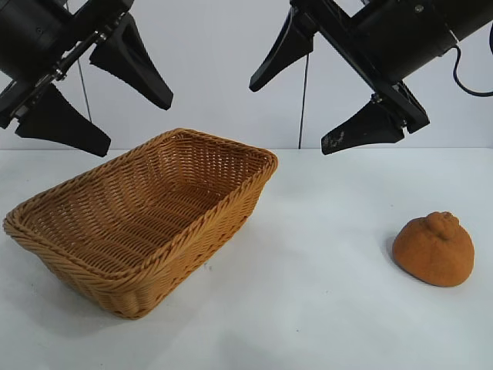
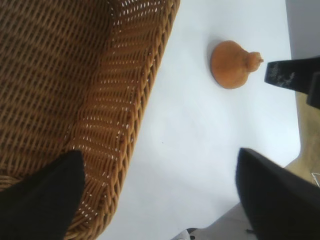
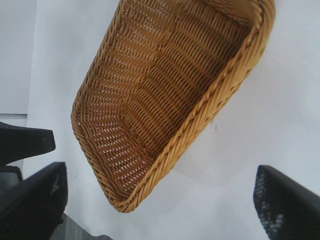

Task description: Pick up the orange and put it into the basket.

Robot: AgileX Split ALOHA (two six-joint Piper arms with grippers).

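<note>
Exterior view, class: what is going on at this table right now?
Nothing is being handled yet. Both arms hang above the white table, the left tool and the right tool wide open and empty. The orange sits alone on the table at the right. The wicker basket lies at the left, with nothing in it.

basket (image 2: 75, 100), orange (image 2: 231, 65) apart on table (image 2: 200, 140)

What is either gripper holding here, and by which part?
Nothing. Left gripper and right gripper hang open above the table; the orange lies untouched beside the basket.
</note>
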